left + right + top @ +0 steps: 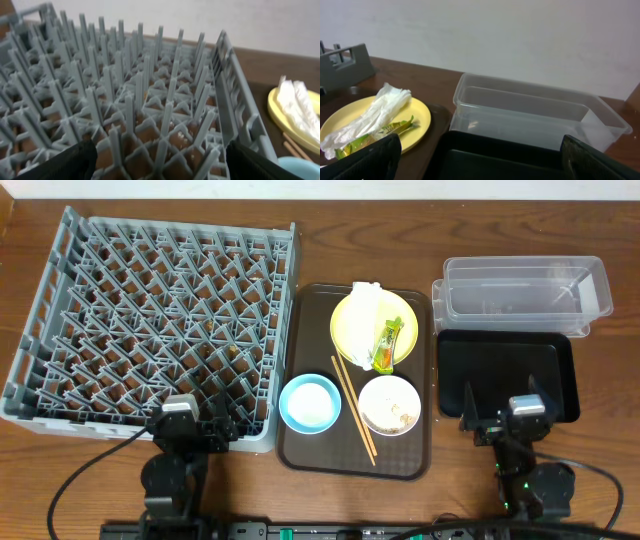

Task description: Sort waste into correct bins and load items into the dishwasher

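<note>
The grey dish rack (150, 320) fills the left; it also shows in the left wrist view (130, 95). A brown tray (300, 445) holds a pale-yellow plate (350, 330) with a white napkin (368, 305) and a green-and-yellow wrapper (387, 345), a light-blue bowl (309, 402), a white bowl (389, 404) with rice scraps, and wooden chopsticks (353, 410). The clear tub (525, 290) and black tray (505, 370) lie at the right. My left gripper (195, 425) is open and empty at the rack's front edge. My right gripper (505, 423) is open and empty at the black tray's front edge. No cup shows.
The wooden table (600, 380) runs to the wall at the back. In the right wrist view the plate (415, 120) with napkin (375, 112) and wrapper (367, 137) lies left, the clear tub (535, 115) and black tray (495, 160) ahead. Cables trail at the front edge.
</note>
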Motion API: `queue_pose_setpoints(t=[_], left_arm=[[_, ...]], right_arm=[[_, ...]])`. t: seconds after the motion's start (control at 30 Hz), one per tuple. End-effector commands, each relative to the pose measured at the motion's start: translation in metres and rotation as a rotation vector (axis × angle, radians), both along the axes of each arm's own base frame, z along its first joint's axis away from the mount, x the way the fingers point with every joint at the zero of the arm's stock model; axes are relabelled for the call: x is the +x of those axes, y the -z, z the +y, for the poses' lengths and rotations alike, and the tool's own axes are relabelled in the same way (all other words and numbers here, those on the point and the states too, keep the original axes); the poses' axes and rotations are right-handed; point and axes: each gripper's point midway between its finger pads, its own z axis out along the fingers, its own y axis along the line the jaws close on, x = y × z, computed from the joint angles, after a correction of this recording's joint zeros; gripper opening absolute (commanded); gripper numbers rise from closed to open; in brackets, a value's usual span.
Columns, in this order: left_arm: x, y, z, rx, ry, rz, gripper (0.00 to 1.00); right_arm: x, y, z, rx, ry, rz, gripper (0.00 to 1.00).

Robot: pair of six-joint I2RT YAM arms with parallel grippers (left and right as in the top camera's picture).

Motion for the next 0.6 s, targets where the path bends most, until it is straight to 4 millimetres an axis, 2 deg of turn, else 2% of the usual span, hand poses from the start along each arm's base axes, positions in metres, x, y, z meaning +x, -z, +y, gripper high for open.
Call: queue_pose_setpoints(t=[0.0,0.13,0.33,0.57], left_arm=[[-0.003,-0.027,0.001,-0.013,-0.012,0.015,0.86],[-0.005,-0.032,0.001,-0.011,-0.013,0.125,0.86],[0.001,-0.04,0.001,-0.009,-0.013,0.311,0.86],[0.007,-0.039,0.001,-0.007,-0.014,0.491,0.86]], right_arm=[[0.004,-0.025,-0.004,0.049,0.022,0.012,0.99],[0.018,-0.039,-0.003,0.087,0.026,0.084,0.99],[0.055,-0.059,0.011,0.09,-0.036,0.22,0.99],[0.097,-0.056,0.027,0.106,-0.11,0.408,0.99]])
